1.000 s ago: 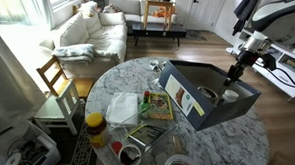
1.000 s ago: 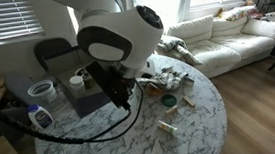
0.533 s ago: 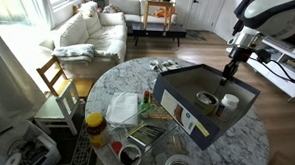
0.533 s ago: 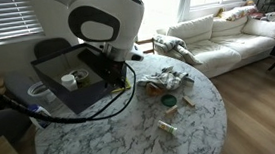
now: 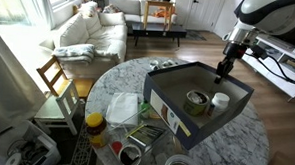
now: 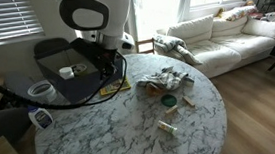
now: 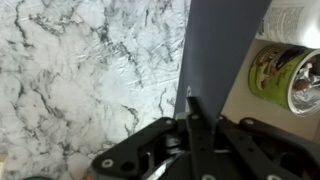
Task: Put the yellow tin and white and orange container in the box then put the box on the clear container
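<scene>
The box (image 5: 165,98) hangs tilted above the surface (image 7: 90,70), carried by one wall only. Closest in the wrist view, the hand (image 7: 190,100) is clamped tight on that thin dark wall. Just inside it lies the tin (image 7: 283,75), with the tub (image 5: 220,100) beside it, both loose on the beige floor. Farther off, a jar (image 5: 95,125) stands among clutter on the surface. The risk, I judge, is the tilt. A one-edge pinch lets the box swing or slip out, and a steeper lean would slide tin and tub to the low side or over the rim.
</scene>
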